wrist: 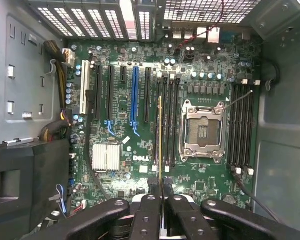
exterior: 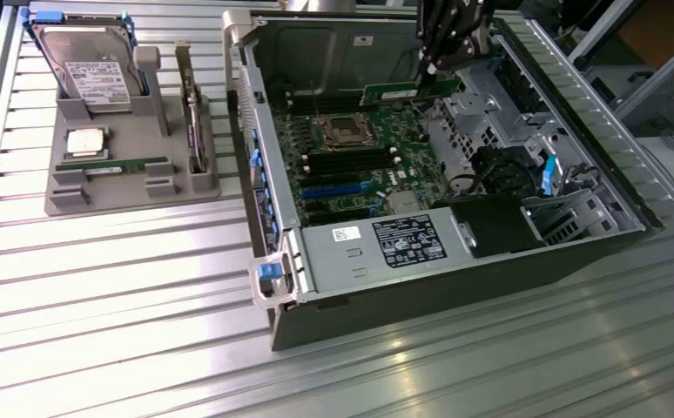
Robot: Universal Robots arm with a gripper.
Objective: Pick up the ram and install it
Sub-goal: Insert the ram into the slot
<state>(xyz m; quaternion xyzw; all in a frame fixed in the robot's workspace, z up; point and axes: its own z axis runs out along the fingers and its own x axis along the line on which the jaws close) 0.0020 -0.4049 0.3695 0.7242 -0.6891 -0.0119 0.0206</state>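
My gripper (exterior: 440, 68) hangs over the open computer case (exterior: 270, 187), shut on the ram (exterior: 398, 93), a narrow green stick held above the motherboard (exterior: 354, 174). In the wrist view the ram (wrist: 160, 140) shows edge-on as a thin line running out from between the black fingers (wrist: 147, 210), with the gripper (wrist: 160, 199) closed tight on it. The stick lies along the black memory slots (wrist: 167, 120) beside the empty processor socket (wrist: 204, 131), and I cannot tell how far above them it is. A second, similar ram stick (exterior: 111, 165) stands in the grey holder (exterior: 128, 196) at the exterior view's left.
The grey holder also carries a hard drive (exterior: 82, 61), a square silver processor (exterior: 87, 139) and a card with a metal bracket (exterior: 193, 113). Inside the case sit a power supply (exterior: 378, 244), drive cages (exterior: 546, 200) and cables. A slatted metal table (exterior: 117, 305) lies underneath.
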